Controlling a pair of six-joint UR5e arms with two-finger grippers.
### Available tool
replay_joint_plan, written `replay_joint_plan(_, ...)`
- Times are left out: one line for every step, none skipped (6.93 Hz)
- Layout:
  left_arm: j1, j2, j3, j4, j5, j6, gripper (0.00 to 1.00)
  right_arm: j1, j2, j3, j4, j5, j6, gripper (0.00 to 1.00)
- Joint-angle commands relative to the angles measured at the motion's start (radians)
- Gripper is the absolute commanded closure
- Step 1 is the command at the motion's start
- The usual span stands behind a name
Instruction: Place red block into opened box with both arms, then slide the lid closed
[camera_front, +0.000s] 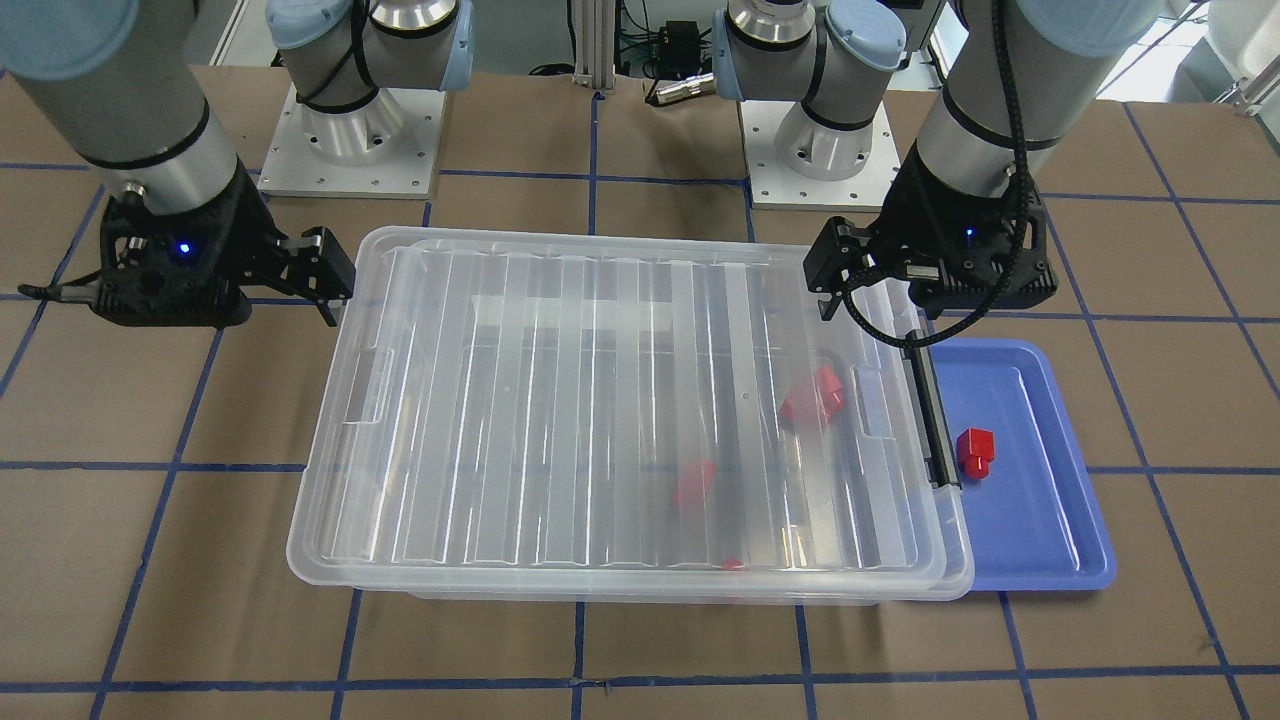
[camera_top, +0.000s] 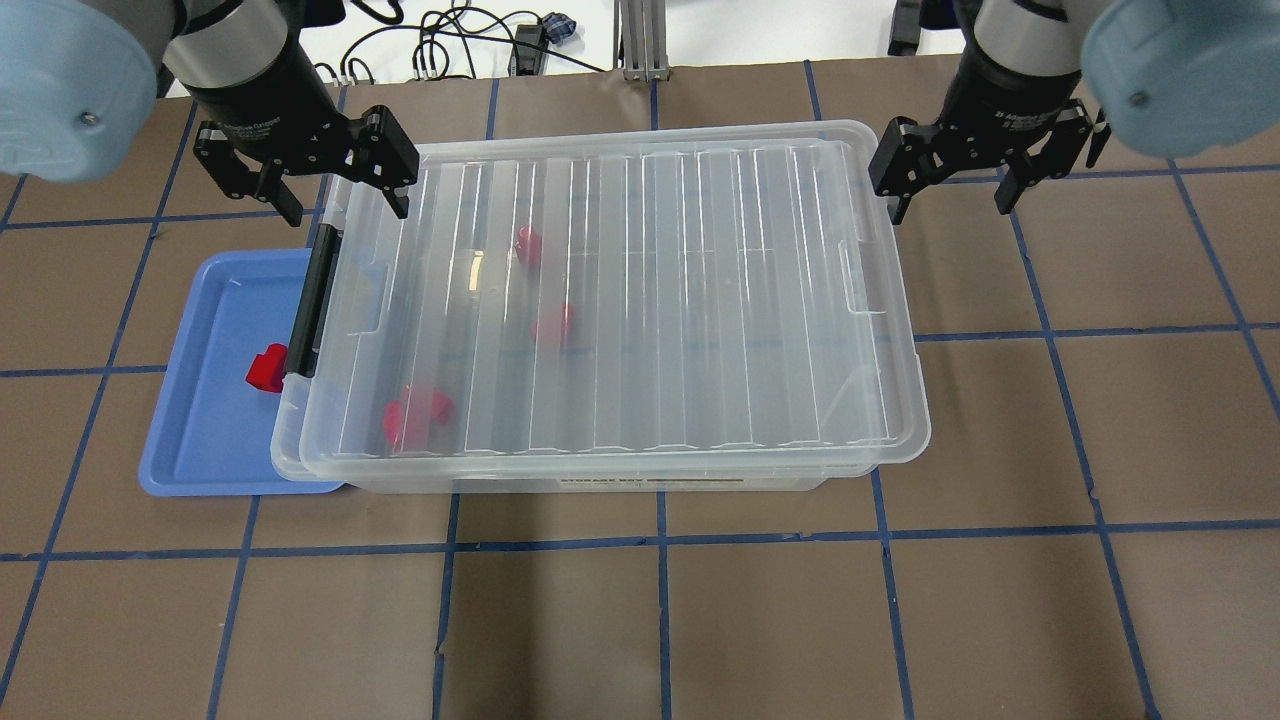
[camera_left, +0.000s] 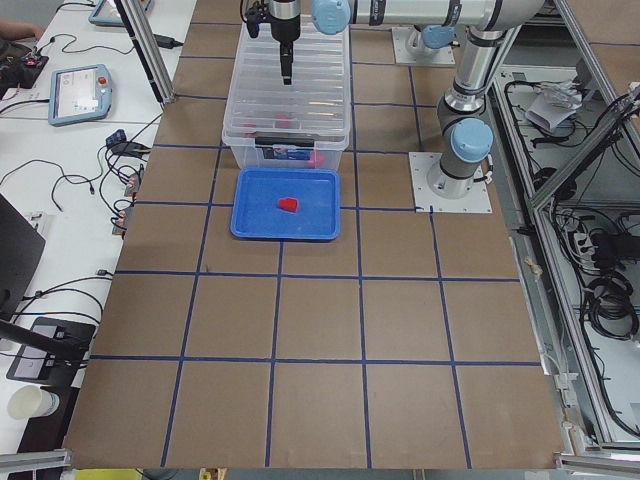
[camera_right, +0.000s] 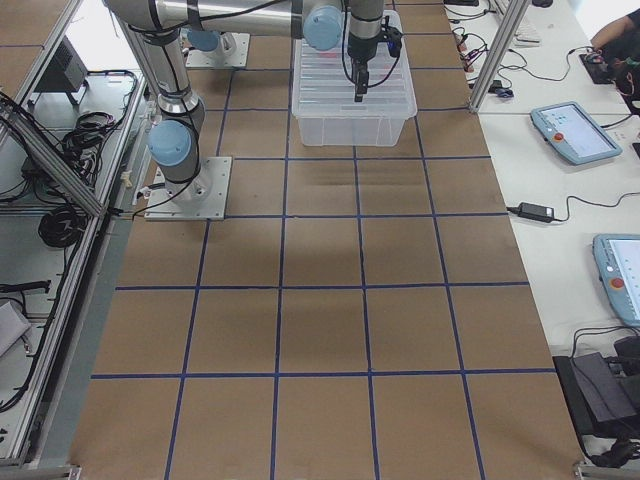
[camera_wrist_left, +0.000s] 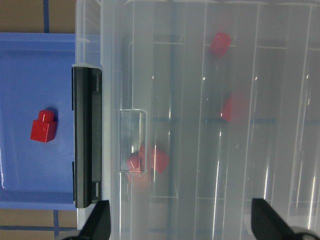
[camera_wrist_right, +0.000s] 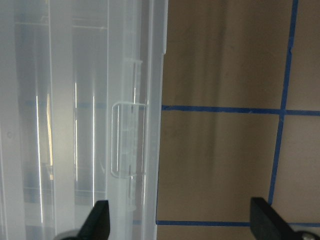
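Both hang open and empty: our left gripper above the clasp end of the box, our right gripper just past its other end; we see the lid atop it, red blocks inside, one red block on the blue tray.

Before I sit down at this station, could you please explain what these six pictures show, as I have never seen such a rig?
These are two robot arms bolted to a brown table marked with blue tape. Two pictures look down on it, one from behind the robot and one facing it; two are taken from the table's ends; two come from cameras on the wrists. In the middle stands a clear plastic box with its ribbed lid lying over it, several red blocks showing through. Beside the box's black clasp is a blue tray holding a lone red block. The left gripper and right gripper hang open, one at each end of the box, holding nothing.
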Motion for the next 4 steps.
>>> replay_joint_plan(0.002, 0.003, 0.011, -0.019, 0.006, 0.001, 0.00, 0.000, 0.057, 0.133, -0.222, -0.002, 0.000, 0.00)
replay_joint_plan(0.028, 0.009, -0.001, -0.058, 0.010, -0.001, 0.00, 0.000, 0.067, 0.136, -0.243, -0.007, 0.000, 0.00)
replay_joint_plan(0.065, 0.000, 0.009, -0.044, 0.011, 0.008, 0.00, 0.000, 0.070, 0.139, -0.244, -0.007, -0.002, 0.00)
replay_joint_plan(0.132, -0.011, -0.015, 0.001, 0.008, 0.049, 0.00, 0.000, 0.070, 0.139, -0.247, -0.011, -0.002, 0.00)
